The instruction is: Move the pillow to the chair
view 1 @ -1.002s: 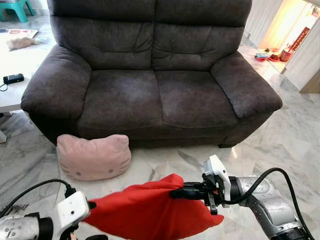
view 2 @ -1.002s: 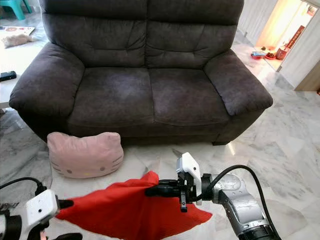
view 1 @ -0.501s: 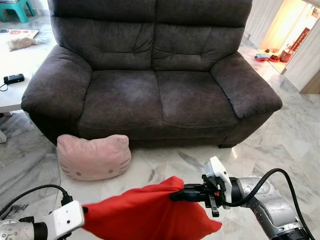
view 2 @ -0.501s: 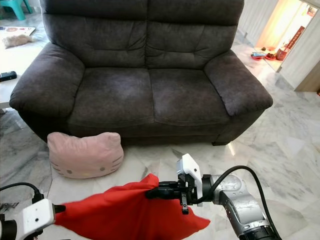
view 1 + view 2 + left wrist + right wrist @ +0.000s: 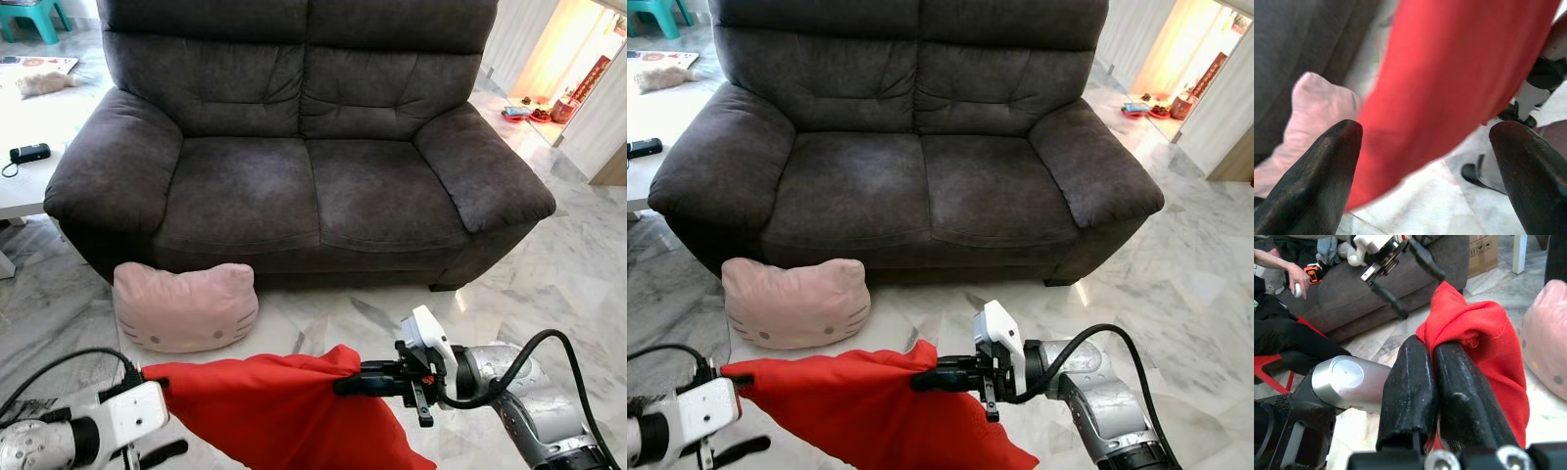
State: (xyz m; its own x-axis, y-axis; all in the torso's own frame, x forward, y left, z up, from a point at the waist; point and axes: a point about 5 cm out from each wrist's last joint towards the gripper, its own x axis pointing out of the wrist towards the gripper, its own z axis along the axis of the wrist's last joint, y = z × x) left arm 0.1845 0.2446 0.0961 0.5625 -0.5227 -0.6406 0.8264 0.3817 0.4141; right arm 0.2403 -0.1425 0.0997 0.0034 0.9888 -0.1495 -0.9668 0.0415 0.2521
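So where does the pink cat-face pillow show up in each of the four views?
Left eye view: pink cat-face pillow on the floor, lower left, against the sofa front.
Right eye view: same spot, lower left.
Left wrist view: pale pink blur beside the red pillow.
Right wrist view: pink curve at the edge, past the red pillow.
Shared landmark: the red pillow.

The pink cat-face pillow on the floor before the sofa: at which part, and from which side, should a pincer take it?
Probably one of the two ear corners on top of the pink pillow. It stands upright in front of the sofa, ears up; its body looks thick, while the ears taper. Come from above, one finger on each face.
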